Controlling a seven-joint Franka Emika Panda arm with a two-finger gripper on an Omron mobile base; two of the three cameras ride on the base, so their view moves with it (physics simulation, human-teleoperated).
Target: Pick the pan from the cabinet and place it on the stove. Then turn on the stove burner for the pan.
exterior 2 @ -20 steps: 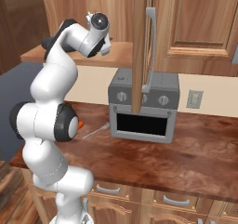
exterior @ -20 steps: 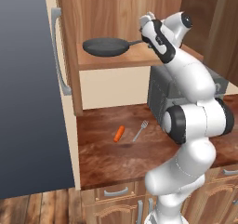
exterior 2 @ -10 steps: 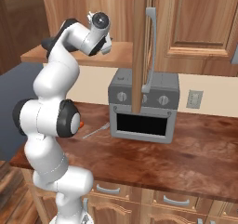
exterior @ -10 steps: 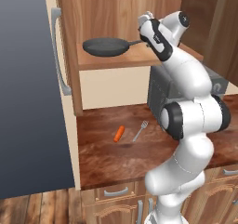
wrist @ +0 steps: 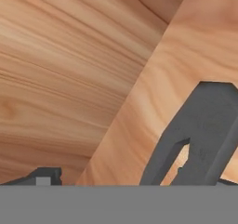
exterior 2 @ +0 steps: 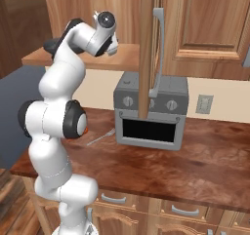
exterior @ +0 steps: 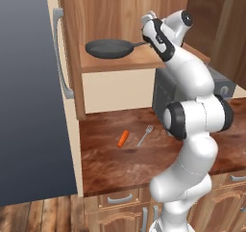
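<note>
The dark grey pan [exterior: 109, 48] lies on the lower shelf [exterior: 139, 58] of the open reddish-brown cabinet [exterior: 103, 9], its thin handle [exterior: 137, 45] pointing right. My gripper [exterior: 147, 38] hovers at the end of that handle. In the hand view the handle's end [wrist: 200, 135], with its hanging hole, sits between the tips of the gripper [wrist: 135, 180], close to the right one, and the left fingertip [wrist: 44, 175] stands well apart from it. The gripper is open. The stove is out of view.
One open cabinet door [exterior 2: 146, 48] with a grey bar handle [exterior 2: 157, 53] juts out just right of the arm. A silver oven box [exterior 2: 151, 112] stands on the counter [exterior: 110, 163], where a carrot [exterior: 123, 138] and a fork [exterior: 145, 135] lie. A dark fridge [exterior: 24, 106] fills the left.
The wrist has shifted very slightly near the handle. The pan lies in the same spot on the shelf.
</note>
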